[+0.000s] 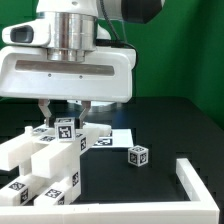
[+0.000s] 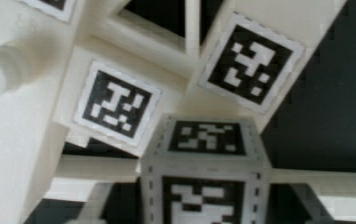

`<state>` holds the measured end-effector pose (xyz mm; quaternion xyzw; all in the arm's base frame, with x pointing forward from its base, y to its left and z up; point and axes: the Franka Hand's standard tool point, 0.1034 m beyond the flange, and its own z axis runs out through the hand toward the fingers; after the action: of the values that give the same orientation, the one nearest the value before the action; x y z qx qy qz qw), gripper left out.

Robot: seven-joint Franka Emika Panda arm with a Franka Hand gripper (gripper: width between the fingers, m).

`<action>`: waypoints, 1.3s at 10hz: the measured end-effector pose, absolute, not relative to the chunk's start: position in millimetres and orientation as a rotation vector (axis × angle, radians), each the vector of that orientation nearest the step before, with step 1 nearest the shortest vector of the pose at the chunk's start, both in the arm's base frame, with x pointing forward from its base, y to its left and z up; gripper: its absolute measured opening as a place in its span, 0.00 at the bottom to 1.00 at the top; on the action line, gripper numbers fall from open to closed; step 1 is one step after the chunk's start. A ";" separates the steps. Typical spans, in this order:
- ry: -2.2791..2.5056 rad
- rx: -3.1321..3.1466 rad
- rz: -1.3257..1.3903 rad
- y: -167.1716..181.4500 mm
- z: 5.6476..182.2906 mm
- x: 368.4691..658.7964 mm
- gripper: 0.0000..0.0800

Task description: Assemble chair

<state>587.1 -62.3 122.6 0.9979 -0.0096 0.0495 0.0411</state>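
The chair's white tagged parts (image 1: 45,165) lie bunched at the exterior view's left. My gripper (image 1: 65,110) hangs straight down over them, its two fingers (image 1: 45,107) on either side of a small upright tagged block (image 1: 66,128) at the top of the bunch. I cannot make out whether the fingers touch the block. The wrist view is filled by that tagged block (image 2: 201,180) close up, with a cross-braced white frame piece (image 2: 113,95) bearing two tags behind it. A loose tagged cube (image 1: 139,154) sits alone on the black table.
The marker board (image 1: 118,137) lies flat behind the parts. A low white L-shaped rail (image 1: 197,182) runs along the exterior view's right front. A green wall stands at the back.
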 end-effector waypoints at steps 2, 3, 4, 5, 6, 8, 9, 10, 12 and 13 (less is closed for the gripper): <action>-0.181 3.055 0.156 -63.8 121.6 587.2 0.35; -0.390 3.042 0.149 -67.6 121.4 586.4 0.35; -0.624 3.004 0.151 -73.1 121.0 586.0 0.35; -0.839 2.958 0.152 -76.2 120.8 585.2 0.35; -1.003 2.932 0.154 -80.6 120.4 584.1 0.35; -1.431 2.763 0.137 -81.4 120.2 582.7 0.35; -1.608 2.664 0.122 -81.9 120.2 582.2 0.35; -1.739 2.582 0.110 -82.0 120.1 581.6 0.35; -1.839 2.521 0.110 -80.7 119.6 581.8 0.55; -1.814 2.538 0.110 -80.8 119.5 581.8 0.55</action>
<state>581.8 -80.8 119.5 0.8130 -0.5810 0.0353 0.0099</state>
